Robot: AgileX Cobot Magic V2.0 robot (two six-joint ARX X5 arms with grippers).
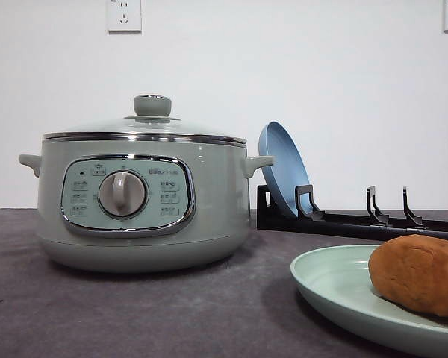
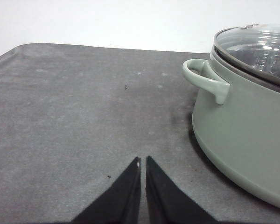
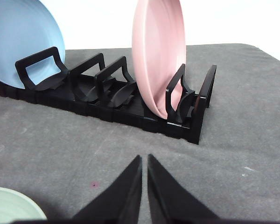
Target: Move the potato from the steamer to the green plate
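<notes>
The orange-brown potato (image 1: 420,274) lies on the pale green plate (image 1: 336,287) at the front right of the table. The sage-green steamer (image 1: 142,190) stands at the left with its glass lid (image 1: 151,123) on. In the left wrist view my left gripper (image 2: 143,161) is shut and empty over bare grey mat, with the steamer's (image 2: 245,116) side handle (image 2: 205,79) close beside it. My right gripper (image 3: 144,158) is shut and empty, facing the black dish rack (image 3: 116,98); the green plate's rim (image 3: 9,205) shows at a corner.
The black dish rack (image 1: 358,220) stands behind the plate, holding a blue plate (image 1: 284,168) upright and a pink plate (image 3: 158,56) upright. The table is covered with a grey mat (image 1: 134,313); a white wall is behind.
</notes>
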